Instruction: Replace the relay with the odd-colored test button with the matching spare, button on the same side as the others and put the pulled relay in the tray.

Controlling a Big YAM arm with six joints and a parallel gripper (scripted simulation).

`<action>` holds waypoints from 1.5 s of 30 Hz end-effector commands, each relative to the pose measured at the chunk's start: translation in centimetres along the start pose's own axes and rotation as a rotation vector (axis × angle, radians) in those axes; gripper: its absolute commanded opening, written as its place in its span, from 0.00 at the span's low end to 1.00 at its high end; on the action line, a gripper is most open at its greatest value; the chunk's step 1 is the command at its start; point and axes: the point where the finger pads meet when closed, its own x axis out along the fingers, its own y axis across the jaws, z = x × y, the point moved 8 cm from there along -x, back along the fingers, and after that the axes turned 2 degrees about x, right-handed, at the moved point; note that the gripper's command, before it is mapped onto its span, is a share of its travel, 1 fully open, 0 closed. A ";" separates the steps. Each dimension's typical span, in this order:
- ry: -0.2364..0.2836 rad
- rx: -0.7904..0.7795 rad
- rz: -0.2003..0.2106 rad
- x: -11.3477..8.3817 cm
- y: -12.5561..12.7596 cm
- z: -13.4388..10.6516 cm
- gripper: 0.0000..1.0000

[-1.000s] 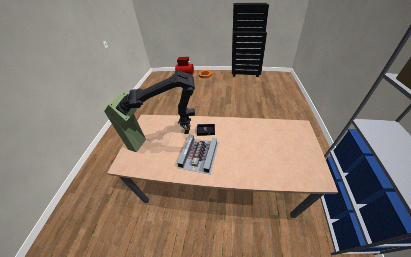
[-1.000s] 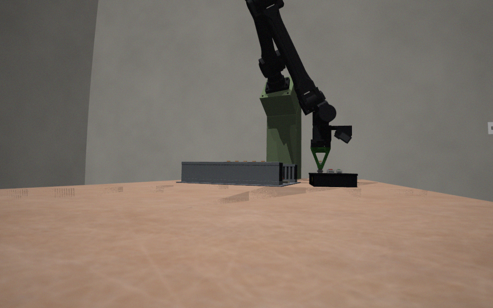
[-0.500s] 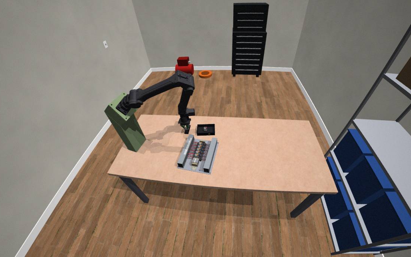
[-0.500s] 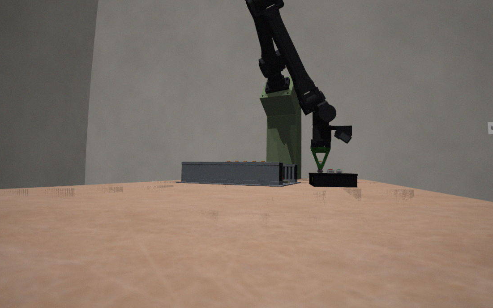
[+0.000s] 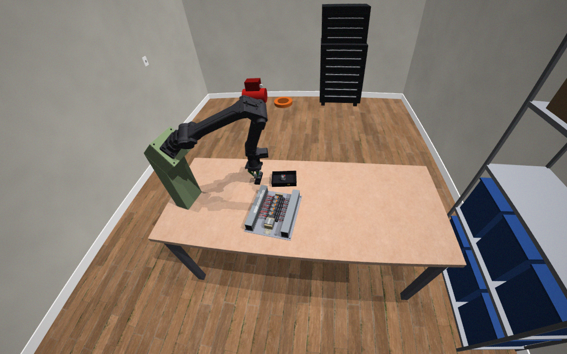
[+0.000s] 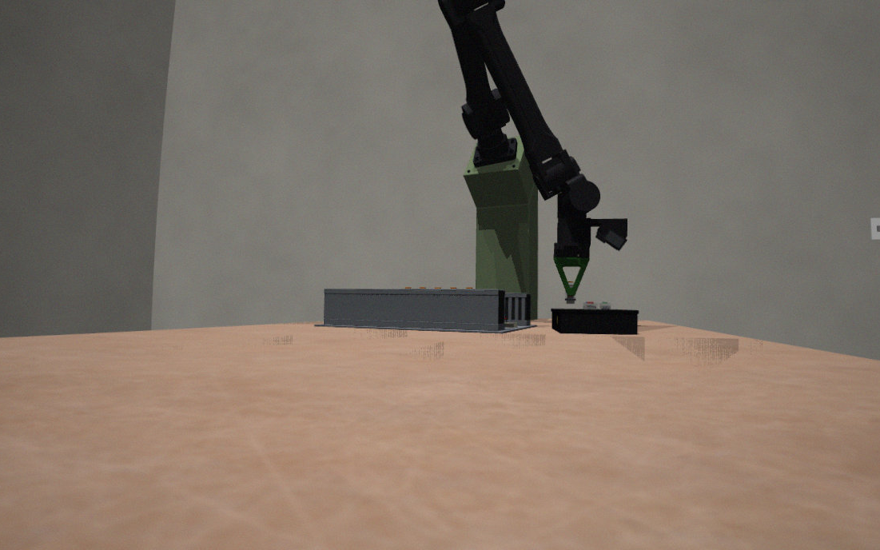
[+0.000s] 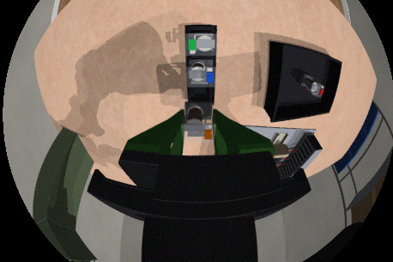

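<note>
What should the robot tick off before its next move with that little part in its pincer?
1. Pincer shut on the orange-button spare: ok.
2. Spare fully out of its holder: cannot tell.
3. Red-button relay lying in the tray: ok.
4. Spare's button colour matches the orange row in the panel: ok.
5. Which socket is free, and on which side the row's buttons sit: cannot tell, too small.

one tray (image 5: 273,180), one relay panel (image 5: 293,211), one arm (image 5: 215,123), one table (image 5: 364,219)
</note>
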 end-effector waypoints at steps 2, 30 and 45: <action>-0.026 -0.004 -0.010 -2.8 0.0 0.9 0.00; -0.031 -0.003 -0.021 -5.9 -0.3 1.1 0.00; -0.032 -0.004 -0.024 -5.8 -0.4 1.1 0.00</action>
